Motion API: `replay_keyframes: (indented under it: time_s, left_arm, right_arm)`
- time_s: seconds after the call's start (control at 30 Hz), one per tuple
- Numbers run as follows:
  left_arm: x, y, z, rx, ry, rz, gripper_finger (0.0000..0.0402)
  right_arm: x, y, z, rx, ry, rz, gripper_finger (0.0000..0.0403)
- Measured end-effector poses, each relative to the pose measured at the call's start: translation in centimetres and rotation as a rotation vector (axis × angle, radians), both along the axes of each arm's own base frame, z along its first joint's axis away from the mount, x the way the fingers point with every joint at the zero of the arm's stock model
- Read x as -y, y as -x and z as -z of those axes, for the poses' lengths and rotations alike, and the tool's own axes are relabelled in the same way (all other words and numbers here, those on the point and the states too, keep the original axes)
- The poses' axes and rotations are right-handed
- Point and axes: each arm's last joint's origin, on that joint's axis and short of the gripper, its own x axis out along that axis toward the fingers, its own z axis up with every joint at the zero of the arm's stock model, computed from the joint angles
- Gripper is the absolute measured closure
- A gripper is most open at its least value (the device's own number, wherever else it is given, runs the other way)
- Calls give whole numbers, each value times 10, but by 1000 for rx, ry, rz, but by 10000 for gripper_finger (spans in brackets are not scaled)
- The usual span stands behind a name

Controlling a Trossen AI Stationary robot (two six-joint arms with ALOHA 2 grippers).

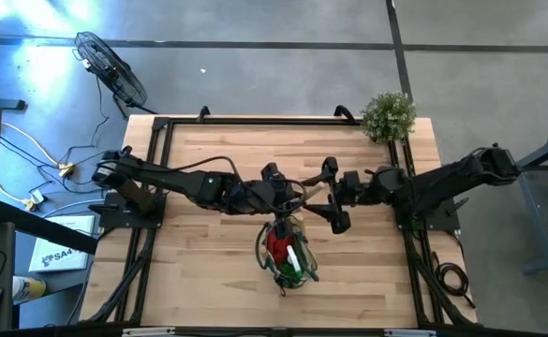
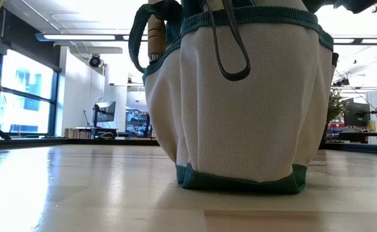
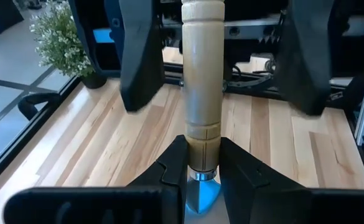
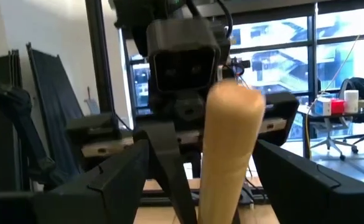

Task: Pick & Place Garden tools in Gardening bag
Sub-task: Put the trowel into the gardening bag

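My left gripper [image 3: 203, 155] is shut on a garden tool with a pale wooden handle [image 3: 202, 74], held in the air above the table's middle, just beyond the gardening bag [image 1: 288, 255]. The handle points toward my right gripper [image 1: 334, 195]. That gripper is open, with one finger on each side of the handle's rounded free end [image 4: 231, 124] and a gap on both sides. The tan bag with green trim [image 2: 240, 109] stands on its base and holds a red piece [image 1: 278, 245] and a green-and-white one [image 1: 293, 263]. Another wooden handle [image 2: 156, 35] sticks out of it. My left gripper pinches the wooden handle at its grooved end beside the metal collar [image 3: 203, 146] between its two fingers. The fingers come from the table's left and lie along the tool. The bluish metal part [image 3: 200, 194] reaches back between them. The tool is lifted clear, its handle stretching away toward the table's right.
A bushy green plant [image 1: 388, 114] stands at the table's far right corner. Black frame rails [image 1: 161, 168] run along the table's sides. Bare wood [image 1: 208, 271] lies left of the bag and near the front edge. A fan [image 1: 114, 70] stands on the floor beyond the table.
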Motion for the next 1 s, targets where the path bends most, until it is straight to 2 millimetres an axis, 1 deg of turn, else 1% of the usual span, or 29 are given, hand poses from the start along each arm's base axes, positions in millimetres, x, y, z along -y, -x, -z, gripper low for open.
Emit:
replay_keyframes:
  time_s: [0.13, 0.23, 0.33, 0.47, 0.57, 1.0]
  left_arm:
    - [0, -1, 2, -7, -3, 0, 345]
    - [0, -1, 2, -8, -3, 0, 345]
    - [0, -1, 2, -9, -3, 0, 345]
    - [0, -1, 2, -11, -5, -1, 345]
    - [0, -1, 3, -14, -7, 2, 345]
    - [1, -1, 3, -24, -24, 22, 345]
  right_arm:
    - [0, 0, 1, -9, 19, 5, 151]
    - [0, -1, 2, -24, 20, 8, 186]
    - [0, -1, 3, -37, 22, 9, 243]
    - [0, -2, 6, -69, 29, 10, 346]
    - [0, -2, 7, -80, 54, 8, 349]
    - [0, -2, 9, -100, 52, 14, 349]
